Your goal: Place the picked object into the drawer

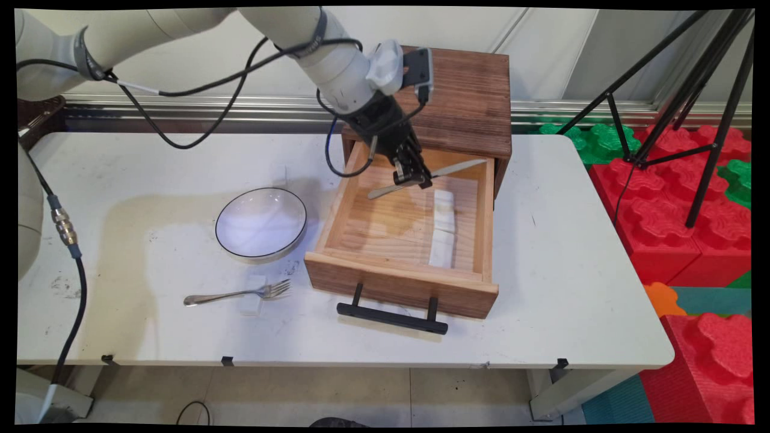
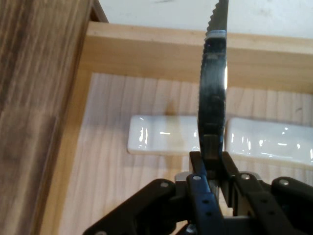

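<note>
My gripper (image 1: 412,178) is shut on a table knife (image 1: 428,174), held level over the back of the open wooden drawer (image 1: 346,204). In the hand view the gripper (image 2: 213,164) pinches the knife (image 2: 213,93) edge-on, its serrated blade pointing away past the drawer's side wall. Two white rests (image 1: 444,210) lie end to end on the drawer floor, below and right of the knife; they show in the hand view as white rests (image 2: 161,134) behind the blade.
The drawer belongs to a dark wooden cabinet (image 1: 466,99) at the table's back. A white bowl (image 1: 261,224) stands left of the drawer. A fork (image 1: 237,294) lies on a small white rest (image 1: 252,294) near the front edge. A tripod (image 1: 692,90) stands right of the table.
</note>
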